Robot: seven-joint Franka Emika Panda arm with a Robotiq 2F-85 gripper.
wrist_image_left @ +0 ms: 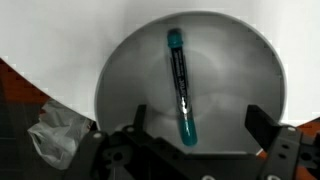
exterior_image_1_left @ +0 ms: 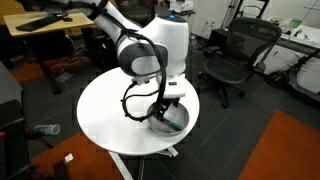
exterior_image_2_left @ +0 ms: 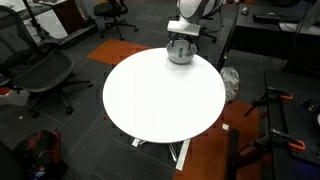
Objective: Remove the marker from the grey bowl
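Note:
The marker (wrist_image_left: 180, 84) lies inside the grey bowl (wrist_image_left: 250, 70), dark with teal ends, running from the bowl's far side down toward my fingers. My gripper (wrist_image_left: 198, 125) is open directly over the bowl, its two dark fingers on either side of the marker's near teal end, not closed on it. In both exterior views the gripper (exterior_image_1_left: 165, 108) (exterior_image_2_left: 181, 42) hangs over the bowl (exterior_image_1_left: 172, 124) (exterior_image_2_left: 180, 55) near the edge of the white round table (exterior_image_1_left: 110, 110) (exterior_image_2_left: 160, 95). The marker is partly visible there.
Office chairs (exterior_image_1_left: 232, 55) (exterior_image_2_left: 45, 70) stand around the table. A crumpled plastic bag (wrist_image_left: 55, 135) (exterior_image_2_left: 230, 82) lies on the floor beside the table. A desk (exterior_image_1_left: 50, 30) and stands (exterior_image_2_left: 275, 120) are nearby.

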